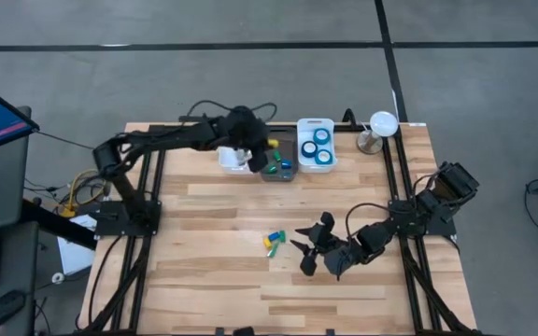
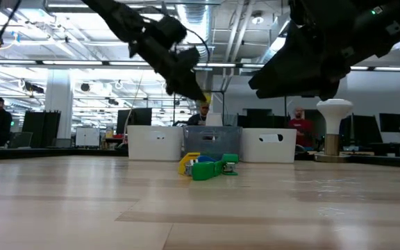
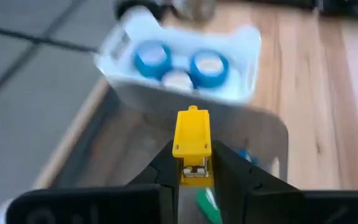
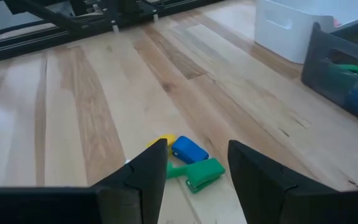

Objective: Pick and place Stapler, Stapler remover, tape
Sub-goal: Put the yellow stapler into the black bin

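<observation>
Above three bins, left tool (image 3: 194, 177) grips one yellow stapler (image 3: 192, 142) — right tool (image 4: 194, 165) spread over three more (image 4: 185, 160).

The near half of the worktop (image 1: 213, 271) lies bare. Mid-worktop, a small cluster of coloured pieces (image 1: 275, 242) sits just left of the right gripper (image 1: 314, 250). Along the far edge, bins (image 1: 315, 144) and a lamp (image 1: 378, 129) block passage, with the left arm (image 1: 166, 138) above them.

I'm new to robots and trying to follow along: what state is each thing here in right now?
Left claw: shut on yellow stapler, above grey bin.
Right claw: open, empty, by the pile.
Pile: loose on table.
White bin: holds blue tape rolls.
</observation>
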Robot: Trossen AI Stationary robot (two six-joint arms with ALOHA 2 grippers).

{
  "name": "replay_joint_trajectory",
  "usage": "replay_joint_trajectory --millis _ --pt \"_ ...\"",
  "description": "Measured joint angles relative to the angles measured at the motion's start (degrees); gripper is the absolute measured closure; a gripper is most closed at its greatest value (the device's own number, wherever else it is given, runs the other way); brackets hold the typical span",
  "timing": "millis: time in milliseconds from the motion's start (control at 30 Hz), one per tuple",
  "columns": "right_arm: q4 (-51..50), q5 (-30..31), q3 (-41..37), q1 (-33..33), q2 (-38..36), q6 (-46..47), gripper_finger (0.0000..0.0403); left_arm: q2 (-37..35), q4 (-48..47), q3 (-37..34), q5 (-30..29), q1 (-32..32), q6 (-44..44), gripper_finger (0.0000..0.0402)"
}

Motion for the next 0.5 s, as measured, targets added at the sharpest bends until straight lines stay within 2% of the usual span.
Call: replay_joint_trajectory --millis 233,500 --pt "-0.2 0.0 0.0 0.5 0.0 0.0 0.0243 3.5 0.4 0.0 0.1 -3.1 0.0 0.0345" --pt "-0.3 0.0 0.0 0.5 0.0 0.0 0.0243 7.3 -0.8 -0.1 -0.4 -3.4 -0.6 0.0337"
